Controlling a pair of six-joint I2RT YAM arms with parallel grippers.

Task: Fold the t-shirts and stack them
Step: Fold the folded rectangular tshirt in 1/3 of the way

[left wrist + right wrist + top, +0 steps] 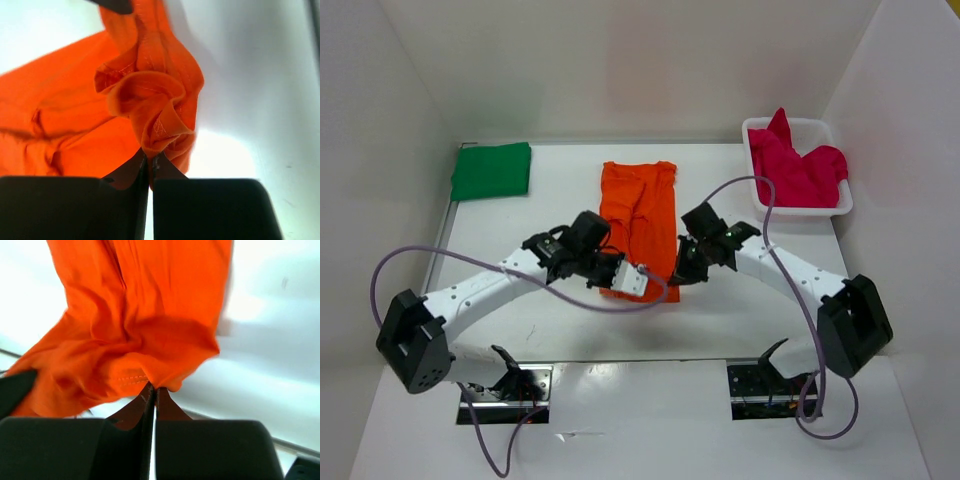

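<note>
The orange t-shirt (638, 215) lies as a long strip in the middle of the table, its near end lifted. My left gripper (620, 282) is shut on the near left corner of the orange t-shirt (155, 110), which bunches above the jaws. My right gripper (682, 272) is shut on the near right corner of the orange t-shirt (135, 330). The green t-shirt (492, 170) lies folded at the far left. The magenta-red t-shirt (798, 165) is crumpled in the basket.
A white mesh basket (844, 205) stands at the far right. White walls enclose the table at the back and sides. The arm bases sit at the near edge.
</note>
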